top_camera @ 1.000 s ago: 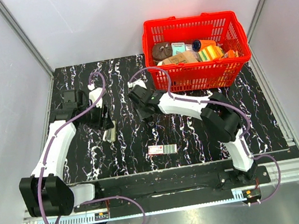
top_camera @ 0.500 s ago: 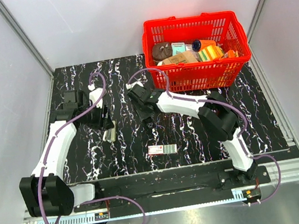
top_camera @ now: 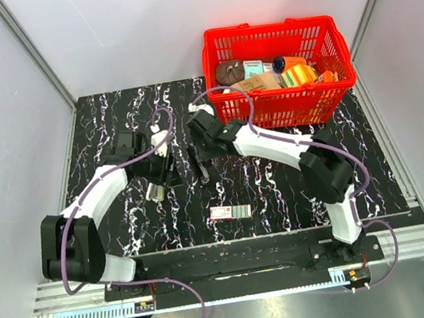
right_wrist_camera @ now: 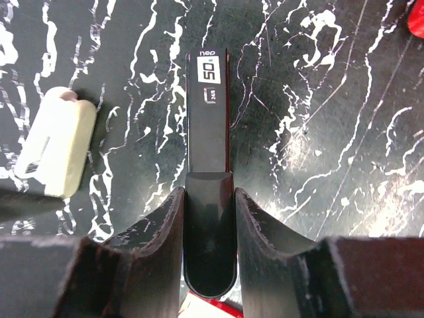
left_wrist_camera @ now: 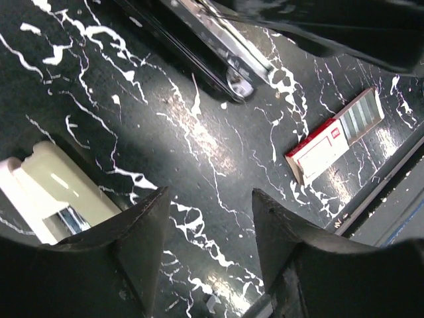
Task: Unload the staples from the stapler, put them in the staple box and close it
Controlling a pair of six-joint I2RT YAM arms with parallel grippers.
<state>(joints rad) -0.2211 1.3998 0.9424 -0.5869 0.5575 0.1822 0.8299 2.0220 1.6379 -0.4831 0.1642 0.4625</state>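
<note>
Cream plastic piece [top_camera: 155,191] lies left of bench [top_camera: 101,120] centre, just outside the left gripper [left_wrist_camera: 209,195], whose jaws stand partly apart over bare bench, holding nothing. Just right of it, mid-bench, is the black stapler [right_wrist_camera: 207,99], its rear end clamped between the fingers of the right gripper [right_wrist_camera: 209,192]. Red-white staple box [top_camera: 230,212] sits by the near edge, and a red basket [top_camera: 292,102] of groceries is at the far right corner.
</note>
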